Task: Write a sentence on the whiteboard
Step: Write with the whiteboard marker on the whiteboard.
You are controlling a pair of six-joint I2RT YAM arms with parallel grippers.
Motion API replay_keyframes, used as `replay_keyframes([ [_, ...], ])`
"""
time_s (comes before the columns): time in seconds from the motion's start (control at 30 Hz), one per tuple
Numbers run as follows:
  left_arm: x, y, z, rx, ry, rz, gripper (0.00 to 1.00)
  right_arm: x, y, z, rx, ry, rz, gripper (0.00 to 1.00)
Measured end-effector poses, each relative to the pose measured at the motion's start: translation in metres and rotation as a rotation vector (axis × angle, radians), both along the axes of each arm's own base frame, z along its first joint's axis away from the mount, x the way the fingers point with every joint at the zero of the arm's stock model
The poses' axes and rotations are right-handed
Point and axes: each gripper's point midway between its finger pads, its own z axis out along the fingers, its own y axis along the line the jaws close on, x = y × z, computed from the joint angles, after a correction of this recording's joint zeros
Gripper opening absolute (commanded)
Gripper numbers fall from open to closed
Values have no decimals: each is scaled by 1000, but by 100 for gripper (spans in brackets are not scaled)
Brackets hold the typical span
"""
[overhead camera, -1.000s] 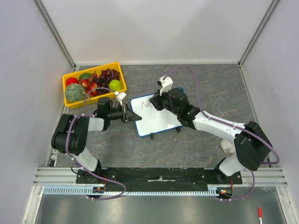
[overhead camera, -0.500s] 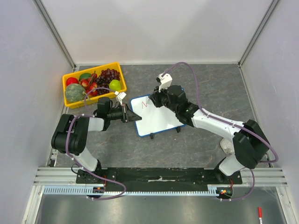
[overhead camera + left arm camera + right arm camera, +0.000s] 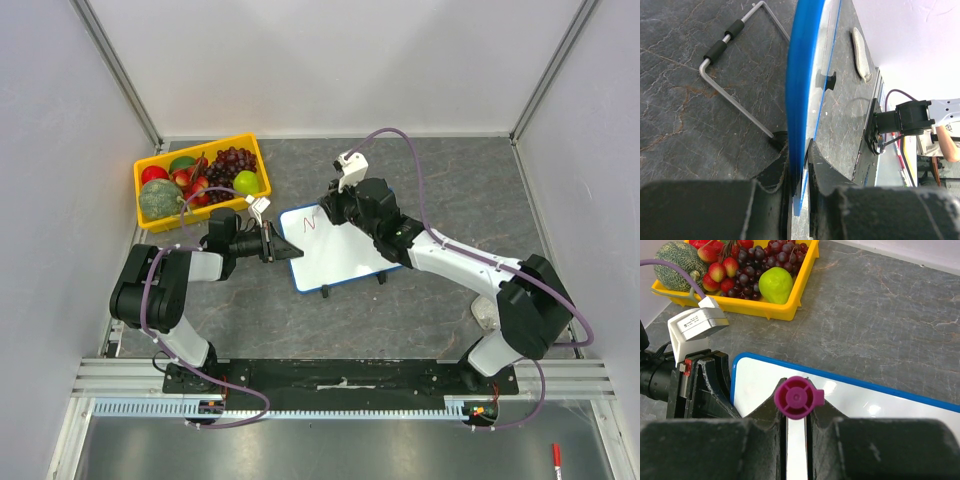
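The whiteboard (image 3: 340,258) stands tilted on its black feet in mid-table. A single red "N" (image 3: 309,224) of the sentence is at its upper left. My left gripper (image 3: 284,250) is shut on the board's blue left edge. In the left wrist view the fingers (image 3: 817,167) pinch the blue frame (image 3: 800,95) edge-on. My right gripper (image 3: 336,204) is over the board's far edge, shut on a pink marker. Its magenta end (image 3: 795,398) shows between the jaws above the white board (image 3: 865,402). The tip is hidden.
A yellow tray (image 3: 197,146) of fruit sits at the far left, close to the board's corner; it also shows in the right wrist view (image 3: 747,310). The board's wire stand (image 3: 735,65) rests on the grey table. A white object (image 3: 487,313) lies by the right arm's base.
The red stroke on the board has grown into an "N". My right gripper has moved a little toward the far edge with the marker. The left gripper has not moved.
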Motion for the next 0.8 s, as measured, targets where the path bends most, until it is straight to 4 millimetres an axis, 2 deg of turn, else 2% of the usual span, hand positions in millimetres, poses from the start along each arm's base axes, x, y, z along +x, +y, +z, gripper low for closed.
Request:
replay_keyframes([
  [0.23, 0, 0, 0, 0, -1, -1, 2, 0, -1, 2, 0, 0, -3, 0],
  [0.53, 0, 0, 0, 0, -6, -5, 2, -8, -8, 17, 22, -23, -3, 0],
  [0.8, 0, 0, 0, 0, -7, -6, 2, -15, -11, -2, 0, 12, 11, 0],
])
